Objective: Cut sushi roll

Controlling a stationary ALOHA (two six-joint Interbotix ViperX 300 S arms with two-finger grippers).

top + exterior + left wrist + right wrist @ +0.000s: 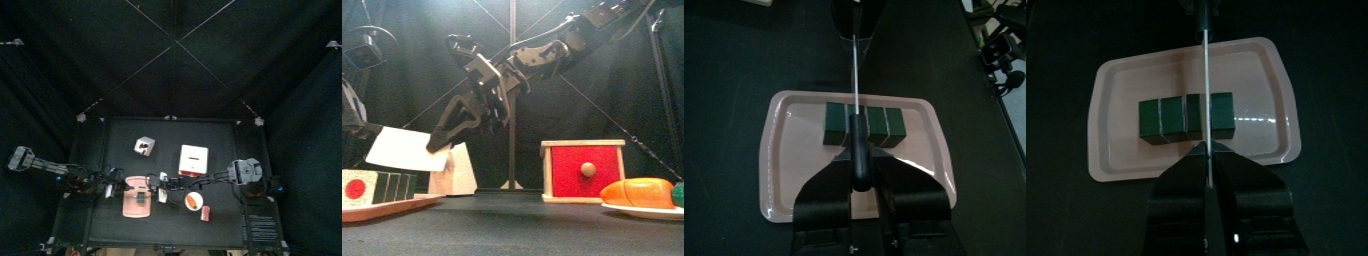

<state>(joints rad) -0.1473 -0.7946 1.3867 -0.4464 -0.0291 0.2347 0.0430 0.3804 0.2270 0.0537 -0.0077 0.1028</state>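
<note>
Sushi roll (pixel 858 123): dark, seemingly soft, pre-scored; press gently
Left gripper (pixel 859 183): clamped on knife (pixel 857 90)
Right gripper (pixel 1204 160): jaws nearly shut

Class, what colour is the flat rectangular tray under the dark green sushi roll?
Pale pink; the flat rectangular tray shows best in the right wrist view.

From the top camera the sushi roll (pixel 136 200) on the pink tray (pixel 136 209) is too tiny to count slices, and both grippers blur into the arms there. In the left wrist view the knife (pixel 858 110) runs across the middle of the roll and hides part of it, its tip running out of shot and its handle buried between the jaws. Front view cuts off the tray at the picture's left edge and the white plate (pixel 647 210) at its right.
</note>
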